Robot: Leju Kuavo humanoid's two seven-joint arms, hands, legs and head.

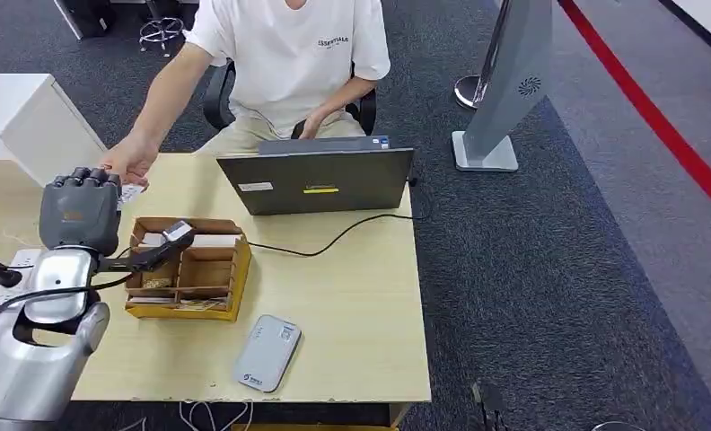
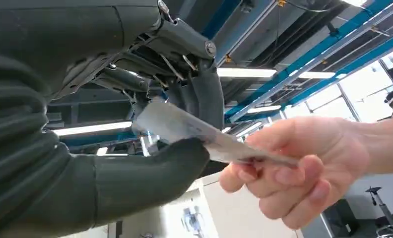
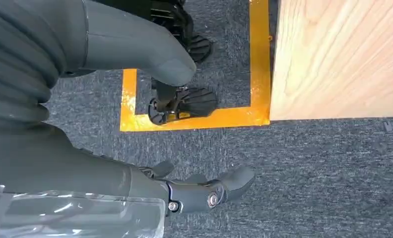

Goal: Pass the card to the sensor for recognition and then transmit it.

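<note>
My left hand [image 2: 150, 148] pinches the card [image 2: 184, 130] between thumb and fingers, raised at the left of the head frame above the bench [image 1: 352, 305]; a person's hand [image 2: 294, 168] grips the card's other end. My right hand [image 3: 135, 74] hangs loose, grasping nothing, over the carpet.
</note>
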